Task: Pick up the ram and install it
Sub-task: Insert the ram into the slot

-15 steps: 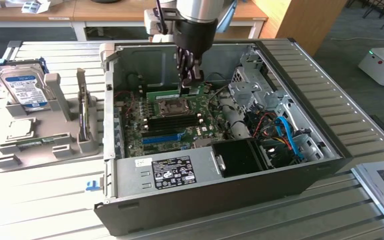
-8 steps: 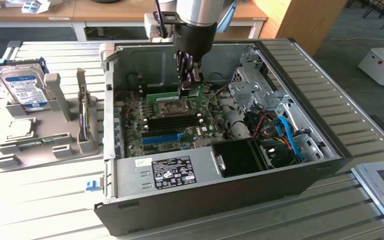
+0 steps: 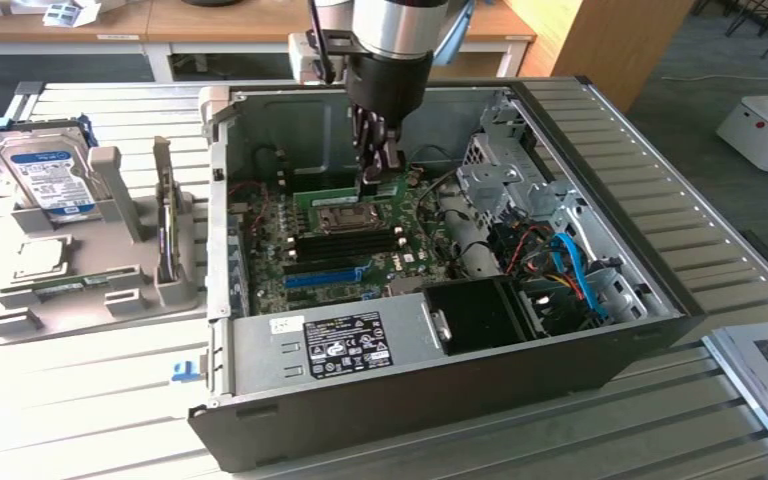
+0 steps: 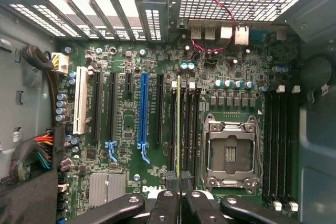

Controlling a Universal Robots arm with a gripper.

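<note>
the universal robots arm [image 3: 391, 40] comes straight down from above the cpu socket [image 3: 344, 215], its silver wrist section upright and the black gripper body below it pointing downward. the gripper [image 3: 381, 172] hangs just above the cpu socket, a little toward its far side in the exterior view. in the wrist view its two black fingers [image 4: 169, 205] are drawn close together and nearly parallel, with the outer linkage bars splayed to either side. the jaws are clamped on the thin edge of the ram [image 4: 178, 124], which stands on edge just beside the cpu socket and runs alongside it.
</note>
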